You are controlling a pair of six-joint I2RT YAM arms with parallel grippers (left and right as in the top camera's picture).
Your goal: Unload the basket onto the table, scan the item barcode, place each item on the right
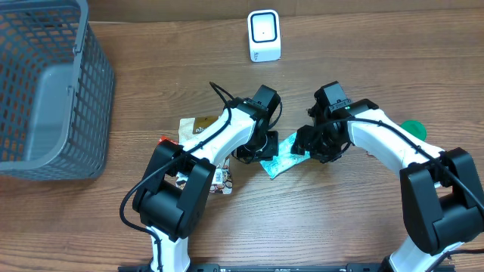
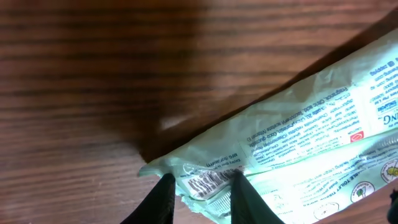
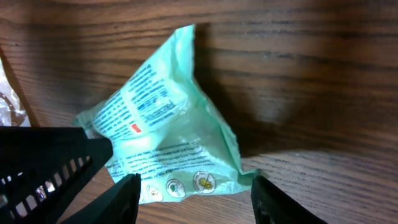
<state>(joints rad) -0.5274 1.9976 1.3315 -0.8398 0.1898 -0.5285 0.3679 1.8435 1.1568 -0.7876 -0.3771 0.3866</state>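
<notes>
Between the narrow jaws of the left gripper point(image 2: 203, 177) sits the barcode point(image 2: 214, 180) corner of the green packet point(image 3: 168, 130). The right gripper point(image 3: 196, 182) straddles its other end, jaws wide, gripping nothing. This looks like the pick-up step. Next, the barcode must be lifted to face the white scanner point(image 1: 264, 35).

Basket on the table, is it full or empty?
Empty, in the part that shows: the grey basket has only its bare floor visible through the open top. Its left side is cut off by the picture edge.
</notes>
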